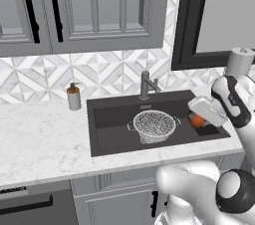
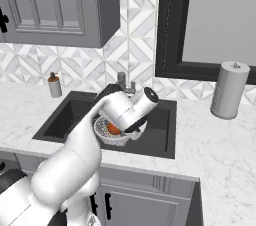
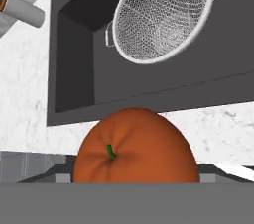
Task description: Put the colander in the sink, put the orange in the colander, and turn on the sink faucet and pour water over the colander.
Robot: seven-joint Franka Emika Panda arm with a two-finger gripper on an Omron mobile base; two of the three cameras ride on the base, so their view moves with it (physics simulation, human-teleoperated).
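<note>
Two-finger gripper (image 1: 200,118) at right of left base view, over right end of the sink; jaws set wide and clamped on small round orange-red fruit (the orange) (image 3: 136,148), which sits at bottom centre of hand view, green stem nub facing camera. Finger tips hidden behind fruit; contact judged from fruit seated in jaw line, not seen directly.

Handling, judged: orange light, firm, slightly yielding peel; round and smooth, so prone to roll or slip if pinched off-centre. Best hold across widest girth, stem axis crosswise to jaws. Moderate squeeze suffices.

Round silvery-white perforated mesh colander (image 1: 154,125) w/ two small side handles, upright in large dark grey-black rectangular sink basin (image 1: 112,127), centre of left base view; top right in hand view. Colander light, rigid, may skid on basin floor; release low over bowl centre.

Short dark grey faucet (image 1: 147,84) behind basin; grey soap dispenser (image 1: 73,96) at left, on white marble countertop (image 1: 45,139).
</note>
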